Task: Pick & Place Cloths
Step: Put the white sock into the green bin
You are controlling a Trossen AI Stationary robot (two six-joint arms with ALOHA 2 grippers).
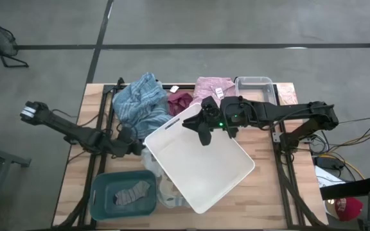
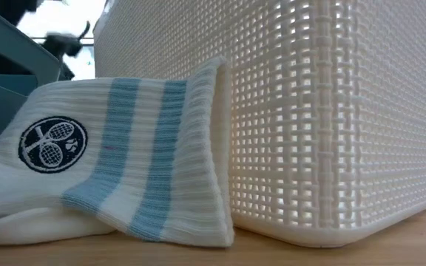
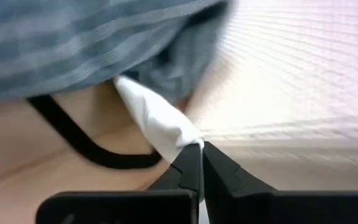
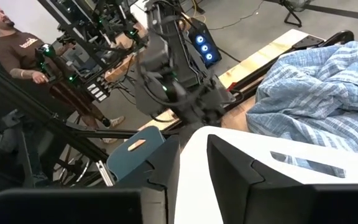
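The blue striped cloth (image 1: 145, 99), the maroon one (image 1: 180, 99) and the pink one with a white tag (image 1: 211, 86) lie along the table's far edge. A grey cloth (image 1: 133, 192) lies in the teal bin (image 1: 101, 202). My left gripper (image 1: 139, 146) is low between the blue cloth (image 3: 73, 43) and the white basket (image 1: 227, 176), shut on a cream-white cloth (image 3: 154, 118). My right gripper (image 1: 202, 125) is at the basket's far corner, closing on its rim. A white sock with light blue stripes (image 2: 117, 155) leans against the basket's wall (image 2: 331, 111). My left gripper pinches a pointed end of the cream-white cloth (image 3: 182, 138) between its two fingertips (image 3: 191, 163). It comes in slanting down from the table's left. The cloth stretches from the fingers toward the blue cloth, its far end tucked under it. My right gripper has the white basket's rim (image 4: 192, 171) between its two fingers (image 4: 232, 168), near the far corner and beside the handle slot (image 4: 303, 163). It comes from above and the right, slanting down. The basket rests on the table.
A thin black cable (image 3: 73, 134) lies on the wood by my left gripper. A clear container (image 1: 255, 83) stands at the far right. More white cloth (image 1: 167, 192) lies between the teal bin and the basket. A person (image 4: 27, 53) stands beyond the table.
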